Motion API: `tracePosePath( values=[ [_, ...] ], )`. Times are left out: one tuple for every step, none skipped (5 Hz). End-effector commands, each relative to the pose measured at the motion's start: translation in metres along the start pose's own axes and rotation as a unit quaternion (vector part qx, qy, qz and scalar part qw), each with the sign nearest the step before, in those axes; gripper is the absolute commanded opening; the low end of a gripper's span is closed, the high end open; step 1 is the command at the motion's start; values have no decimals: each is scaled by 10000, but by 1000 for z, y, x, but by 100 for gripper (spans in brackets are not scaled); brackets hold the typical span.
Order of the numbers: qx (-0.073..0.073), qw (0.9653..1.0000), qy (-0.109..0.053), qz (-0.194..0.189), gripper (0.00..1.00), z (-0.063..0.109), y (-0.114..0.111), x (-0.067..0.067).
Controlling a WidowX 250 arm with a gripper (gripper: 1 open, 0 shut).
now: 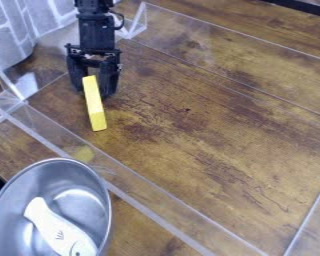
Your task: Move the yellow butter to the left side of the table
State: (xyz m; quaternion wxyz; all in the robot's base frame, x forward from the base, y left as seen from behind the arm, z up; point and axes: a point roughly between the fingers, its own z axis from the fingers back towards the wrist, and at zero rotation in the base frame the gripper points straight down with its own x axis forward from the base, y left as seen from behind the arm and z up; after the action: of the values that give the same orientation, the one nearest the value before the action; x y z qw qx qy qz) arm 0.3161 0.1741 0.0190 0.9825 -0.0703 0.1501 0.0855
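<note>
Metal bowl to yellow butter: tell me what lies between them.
Clear plastic edging crosses the tabletop between the metal bowl and the yellow butter, in the camera view.

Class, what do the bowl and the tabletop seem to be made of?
Bowl: probably metal, smooth and satiny, judging by its silvery grey sheen.

Tabletop: wood or a wood-look laminate, with a slight gloss; brown grain streaks show, but cannot settle which.

1 black gripper, pointing downward
</note>
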Motion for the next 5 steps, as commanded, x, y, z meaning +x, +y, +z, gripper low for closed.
tracePosePath(
  values=[
    [-99,9998,31,175,100,0,11,-6],
    [-133,9997,77,188,100,-1,11,-7],
    [-163,9996,122,194,100,-1,10,-7],
    [-193,9995,166,200,100,-1,9,-7],
    [-223,9993,209,206,100,-1,8,-7]
  ],
)
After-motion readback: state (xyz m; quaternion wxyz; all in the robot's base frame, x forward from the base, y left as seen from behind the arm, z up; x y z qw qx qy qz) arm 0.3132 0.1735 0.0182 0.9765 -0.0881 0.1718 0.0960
